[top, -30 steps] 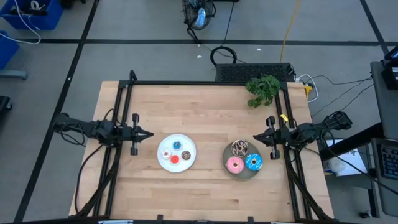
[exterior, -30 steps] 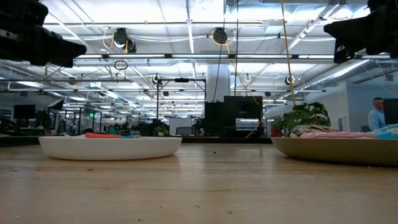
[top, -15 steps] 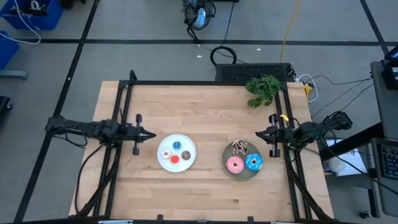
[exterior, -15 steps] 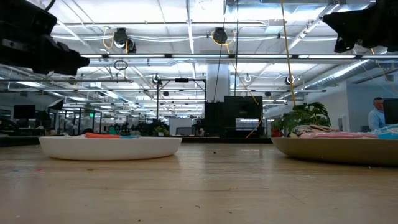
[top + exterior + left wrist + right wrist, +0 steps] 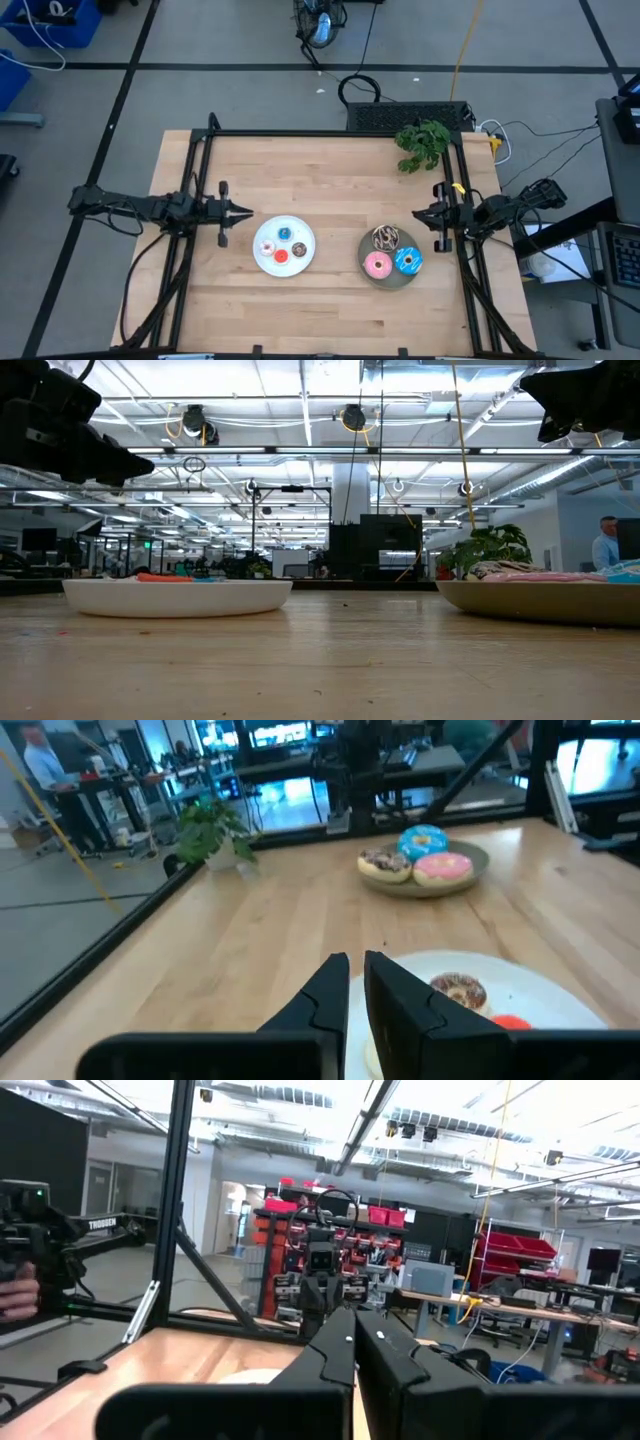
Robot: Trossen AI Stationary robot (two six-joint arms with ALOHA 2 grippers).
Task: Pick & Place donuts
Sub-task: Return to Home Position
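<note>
Four tiny donuts lie on the round white plate (image 5: pixel 262 262): whitish-pink (image 5: pixel 266 246), blue (image 5: pixel 285 234), brown (image 5: pixel 299 249) and red-orange (image 5: pixel 281 256). Three larger donuts lie on the round grey plate (image 5: pixel 398 281): speckled (image 5: pixel 385 237), pink (image 5: pixel 377 265) and blue (image 5: pixel 408 261). My left gripper (image 5: pixel 248 211) hangs slightly open and empty above the table, just left of the white plate; its wrist view (image 5: pixel 357 970) looks over both plates. My right gripper (image 5: pixel 416 214) hangs shut and empty (image 5: pixel 357 1330) near the grey plate's far right side.
A green plant (image 5: pixel 423 143) sits at the table's far right corner. Black frame rails (image 5: pixel 330 134) run along the far, left and right sides. Bare wood lies between the plates and along the near edge (image 5: pixel 330 320). A person stands far off in the room (image 5: pixel 604 543).
My left gripper has edged toward the white plate and tipped its fingers down a little. My right gripper has risen slightly. The donuts and plates have not moved.
</note>
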